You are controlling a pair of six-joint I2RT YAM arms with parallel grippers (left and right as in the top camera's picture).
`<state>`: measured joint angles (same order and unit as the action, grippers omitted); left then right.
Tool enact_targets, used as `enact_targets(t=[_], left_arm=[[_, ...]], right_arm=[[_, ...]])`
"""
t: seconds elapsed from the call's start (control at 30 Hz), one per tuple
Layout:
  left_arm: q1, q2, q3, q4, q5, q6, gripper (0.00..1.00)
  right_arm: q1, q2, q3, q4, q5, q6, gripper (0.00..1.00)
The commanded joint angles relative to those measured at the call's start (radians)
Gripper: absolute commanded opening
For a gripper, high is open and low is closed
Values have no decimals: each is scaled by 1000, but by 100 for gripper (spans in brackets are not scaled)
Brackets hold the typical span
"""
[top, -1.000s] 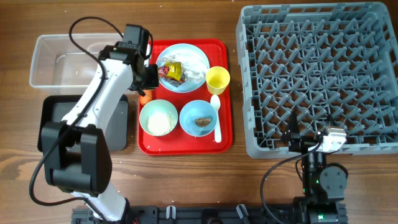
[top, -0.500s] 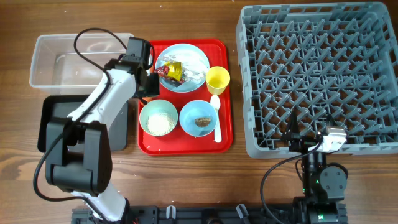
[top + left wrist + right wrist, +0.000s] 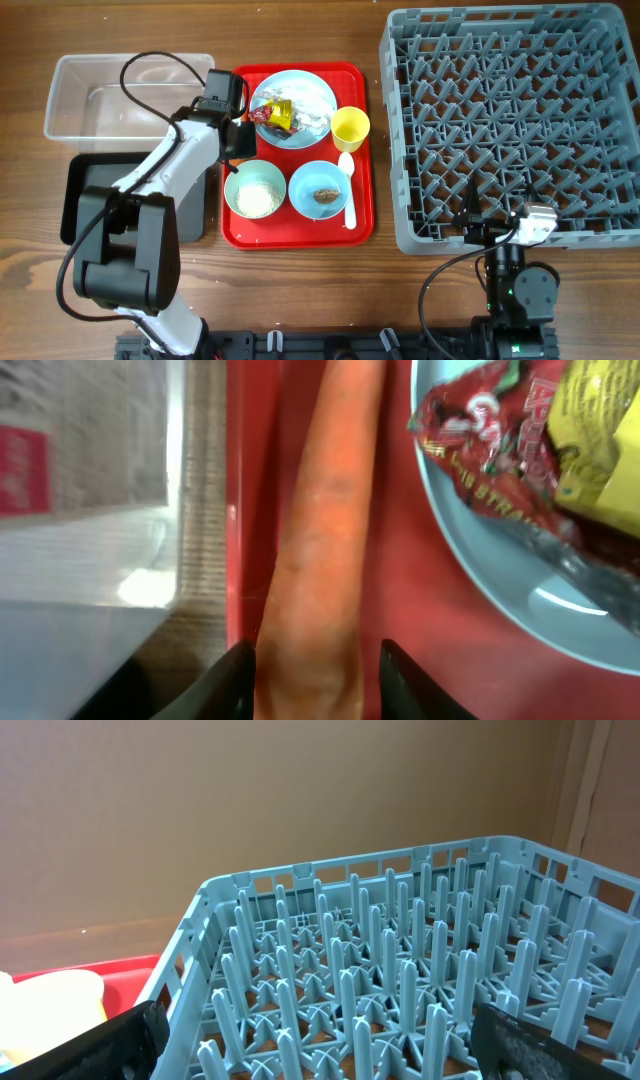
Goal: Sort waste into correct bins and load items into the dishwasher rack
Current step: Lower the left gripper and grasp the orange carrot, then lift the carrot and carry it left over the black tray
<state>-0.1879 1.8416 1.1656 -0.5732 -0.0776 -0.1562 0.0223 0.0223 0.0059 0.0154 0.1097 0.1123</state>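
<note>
An orange carrot (image 3: 320,540) lies lengthwise along the left rim of the red tray (image 3: 300,235). My left gripper (image 3: 315,655) straddles its thick end. The left finger touches the carrot and a thin gap shows at the right finger, so the jaws stand open. From overhead the left gripper (image 3: 238,140) covers the carrot. The light blue plate (image 3: 300,95) holds red (image 3: 490,430) and yellow (image 3: 600,420) wrappers. My right gripper (image 3: 335,1045) is wide open and empty at the near edge of the grey dishwasher rack (image 3: 510,120).
On the red tray stand a bowl of rice (image 3: 256,190), a bowl with a brown lump (image 3: 319,190), a yellow cup (image 3: 350,128) and a white spoon (image 3: 348,190). The clear tub (image 3: 100,95) and black tray (image 3: 90,190) lie left of the tray.
My left gripper has shifted slightly toward the near side over the tray's left edge and now covers the carrot from overhead. The right arm has not moved.
</note>
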Motion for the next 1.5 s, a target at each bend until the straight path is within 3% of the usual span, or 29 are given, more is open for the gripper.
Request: enact_targets(t=[0.0,0.23,0.4,0.77,1.47], left_arm=[[2,33,-39,13,5,-9,39],[2,40,-39,23,5,-9,38],[2,42,-39,42,10,-9,44],[2,44,-39,112,9,-9,47],[2,37,-28,100,8,-8,33]], right_arm=[[-4,1,-1,4,10,7,100],[-4,1,-1,4,10,7,100],[-4,1,-1,4,10,7,100],[-4,1,-1,4,10,8,100],[-4,1,-1,4,10,7,100]])
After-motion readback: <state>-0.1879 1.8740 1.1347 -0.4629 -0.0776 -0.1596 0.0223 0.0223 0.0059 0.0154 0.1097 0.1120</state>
